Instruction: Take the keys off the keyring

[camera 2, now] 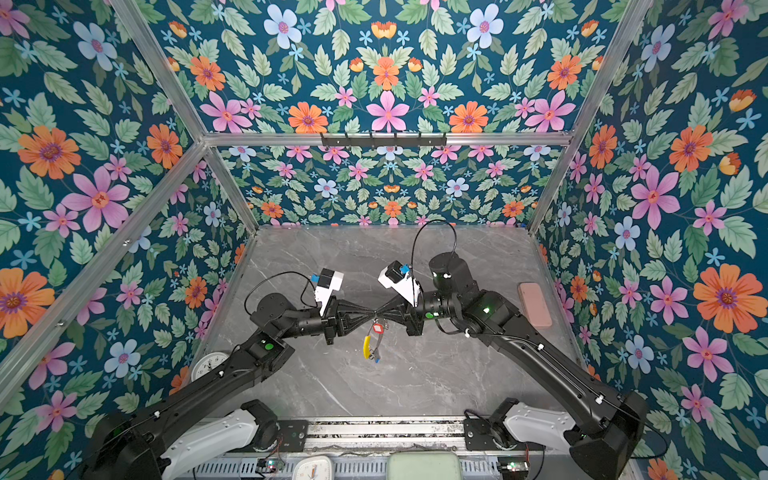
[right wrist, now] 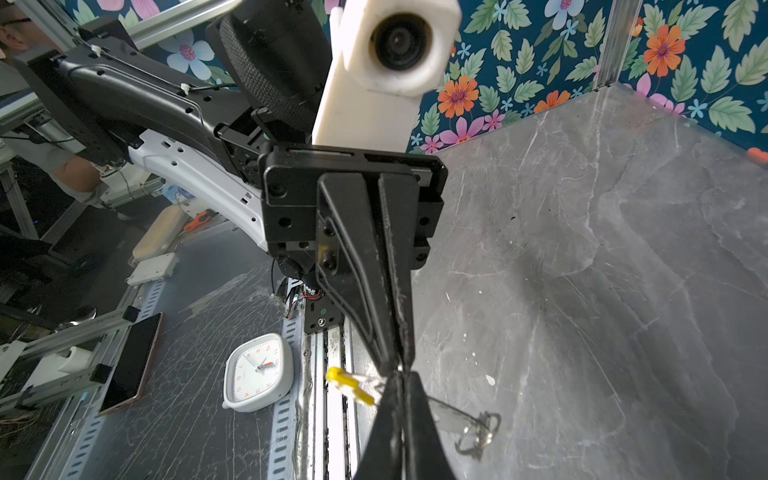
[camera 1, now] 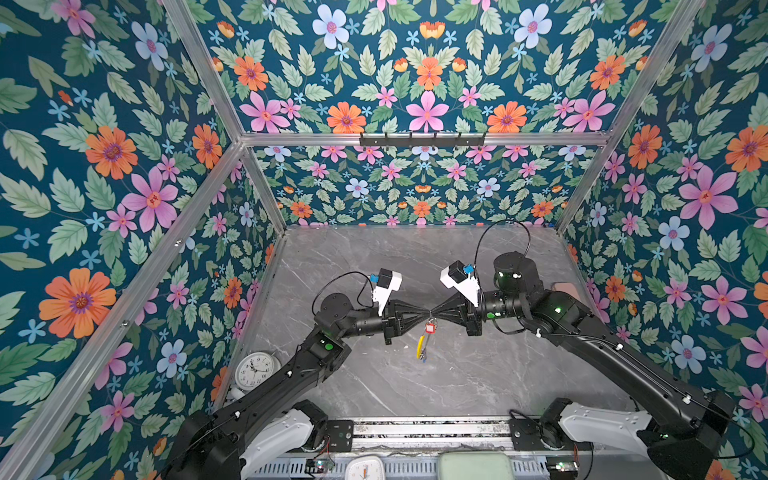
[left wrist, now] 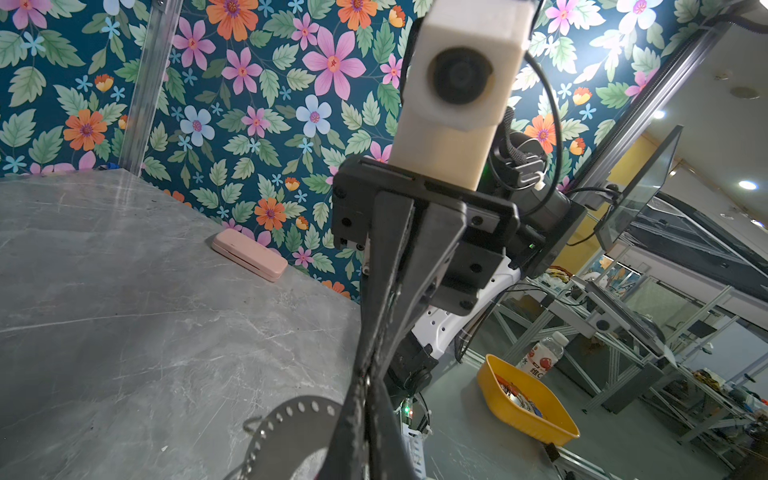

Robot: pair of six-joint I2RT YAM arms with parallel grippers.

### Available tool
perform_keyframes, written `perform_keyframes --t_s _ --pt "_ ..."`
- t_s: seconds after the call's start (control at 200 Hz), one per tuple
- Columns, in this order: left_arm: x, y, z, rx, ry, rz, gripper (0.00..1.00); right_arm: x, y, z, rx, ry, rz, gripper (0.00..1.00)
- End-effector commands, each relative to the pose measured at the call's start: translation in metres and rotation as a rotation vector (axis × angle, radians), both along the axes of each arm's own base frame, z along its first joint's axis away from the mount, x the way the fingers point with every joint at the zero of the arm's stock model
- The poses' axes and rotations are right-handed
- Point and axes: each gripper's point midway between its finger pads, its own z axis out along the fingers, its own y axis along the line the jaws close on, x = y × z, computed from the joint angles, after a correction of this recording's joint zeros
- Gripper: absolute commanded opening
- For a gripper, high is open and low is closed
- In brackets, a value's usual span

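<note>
nearest us, just off the desk's near edge, we see a square white clock (camera 1: 365,467) and a pale green box (camera 1: 473,464) side by side. a round white clock (camera 1: 254,370) sits at the desk's left edge, toward the near-left corner.

over the desk's middle the left gripper (camera 1: 427,312) and right gripper (camera 1: 433,311) meet tip to tip, both clenched tight. the keyring (camera 1: 420,347) hangs from that meeting point, its yellow section on the left arm's side. its low end hangs clear of the desk. the right gripper pinches the hoop's top: in the right wrist view the hoop runs out on both sides of its fingers (right wrist: 390,415). the left gripper clamps at the same spot, and we cannot tell whether on the hoop or on a small loop.

the red-tagged key (camera 1: 429,329) hangs just below the tips and the blue-tagged key (camera 1: 424,358) at the hoop's low end, both on the keyring.

farther off, a pink case (camera 2: 535,304) lies along the desk's right edge. a black hook rail (camera 1: 422,140) sits on the back wall.
</note>
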Motion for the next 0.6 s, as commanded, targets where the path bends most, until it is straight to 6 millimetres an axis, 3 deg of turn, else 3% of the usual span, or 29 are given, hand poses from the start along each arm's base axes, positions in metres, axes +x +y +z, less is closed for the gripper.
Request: perform_keyframes --t_s 0.0,0.12,0.255,0.435,0.595 --pt "0.000 0.003 0.013 -0.051 -0.027 0.024 0.04 0.003 0.004 0.015 0.060 -0.038 -0.004 0.00" --pt "0.001 0.006 0.018 -0.081 -0.032 0.056 0.02 0.005 0.002 0.022 0.105 -0.054 -0.033 0.14" --pt "0.005 0.011 0.023 -0.131 -0.037 0.111 0.01 0.012 -0.005 0.036 0.220 -0.059 -0.076 0.38" --pt "0.011 0.023 0.040 -0.231 -0.094 0.217 0.00 0.014 -0.015 0.064 0.473 -0.024 -0.054 0.46" --pt "0.013 0.028 0.053 -0.299 -0.138 0.265 0.00 0.017 -0.005 0.070 0.555 0.058 0.015 0.47"
